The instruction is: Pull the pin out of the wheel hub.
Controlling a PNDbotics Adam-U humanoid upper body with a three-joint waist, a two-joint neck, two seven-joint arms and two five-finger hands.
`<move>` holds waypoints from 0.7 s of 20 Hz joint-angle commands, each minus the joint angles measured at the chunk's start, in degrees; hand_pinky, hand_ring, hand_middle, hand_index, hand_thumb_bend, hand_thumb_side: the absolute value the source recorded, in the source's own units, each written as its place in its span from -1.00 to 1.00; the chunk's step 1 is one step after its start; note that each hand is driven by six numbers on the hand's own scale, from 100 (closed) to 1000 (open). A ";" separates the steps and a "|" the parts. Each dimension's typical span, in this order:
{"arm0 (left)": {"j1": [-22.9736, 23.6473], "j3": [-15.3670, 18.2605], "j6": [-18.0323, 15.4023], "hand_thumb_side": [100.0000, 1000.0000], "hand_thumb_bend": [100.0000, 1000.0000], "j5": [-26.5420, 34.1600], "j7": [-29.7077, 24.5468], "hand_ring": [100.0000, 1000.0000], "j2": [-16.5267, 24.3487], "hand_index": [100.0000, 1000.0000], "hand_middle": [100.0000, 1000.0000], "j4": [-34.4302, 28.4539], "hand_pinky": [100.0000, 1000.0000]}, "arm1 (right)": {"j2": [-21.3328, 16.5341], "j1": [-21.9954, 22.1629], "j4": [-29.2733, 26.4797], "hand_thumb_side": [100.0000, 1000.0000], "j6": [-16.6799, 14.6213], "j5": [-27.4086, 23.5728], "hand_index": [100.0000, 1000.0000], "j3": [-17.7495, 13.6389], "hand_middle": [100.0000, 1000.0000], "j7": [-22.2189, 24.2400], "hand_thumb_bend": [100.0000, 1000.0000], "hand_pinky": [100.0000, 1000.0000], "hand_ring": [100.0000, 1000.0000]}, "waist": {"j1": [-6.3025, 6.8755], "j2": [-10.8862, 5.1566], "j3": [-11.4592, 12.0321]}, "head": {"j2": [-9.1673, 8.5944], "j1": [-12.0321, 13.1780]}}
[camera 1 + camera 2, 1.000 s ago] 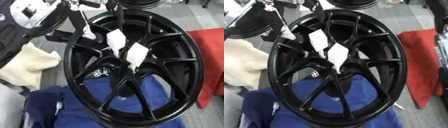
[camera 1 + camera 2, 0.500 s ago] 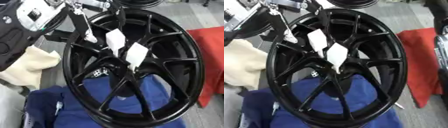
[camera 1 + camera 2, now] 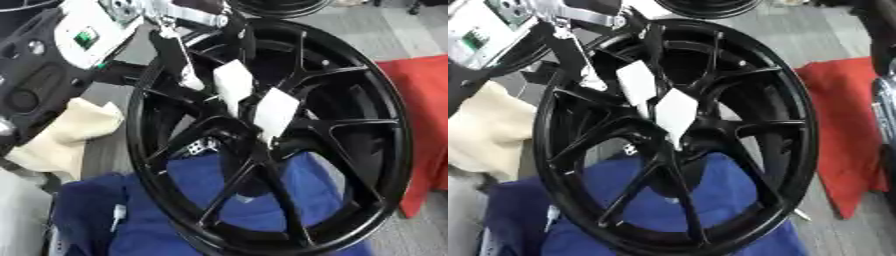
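A black multi-spoke wheel (image 3: 350, 150) stands tilted on a blue cloth (image 3: 262, 200). Two white tags (image 3: 276, 112) stick out at its hub (image 3: 254, 135); the pin itself I cannot make out. My left hand (image 3: 179, 22) comes in from the upper left over the rim's top. One straight finger (image 3: 186, 65) points down along a spoke and ends just left of the upper tag (image 3: 636, 82). Nothing shows in its grasp. A dark and silver stretch of my right arm (image 3: 884, 100) shows at the right edge, with its hand out of sight.
A red cloth (image 3: 842, 130) lies on the grey floor right of the wheel. A cream cloth (image 3: 61, 135) lies on the left. My left forearm with a white panel (image 3: 87, 35) fills the upper left. Another dark wheel (image 3: 706, 6) stands behind.
My left hand has come a little down and to the right, nearer the hub and the white tags. The wheel has not moved.
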 commanded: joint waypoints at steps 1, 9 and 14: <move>-1.37 -0.22 -2.44 -1.00 -0.40 0.84 -2.50 0.74 0.44 0.65 0.60 -0.40 0.72 | -0.56 -1.04 -0.39 0.38 -0.27 -0.18 0.32 -0.27 0.02 -0.07 -1.00 0.28 0.04 | -0.14 -1.15 -0.15 | -0.53 0.29; -1.68 -0.80 -1.26 -1.00 -0.50 1.74 -2.50 0.71 0.01 0.60 0.49 -0.28 0.70 | -0.42 -0.77 -0.15 0.39 -0.37 -0.25 0.32 -0.31 0.03 -0.24 -1.00 0.28 0.04 | -0.07 -1.17 -0.22 | -0.55 0.36; -1.82 -0.47 -1.07 -1.00 -0.70 3.40 -2.50 0.54 -0.27 0.41 0.20 -0.24 0.63 | -0.38 -0.51 0.00 0.39 -0.28 -0.30 0.32 -0.37 0.03 -0.46 -1.00 0.28 0.05 | -0.03 -1.16 -0.27 | -0.52 0.32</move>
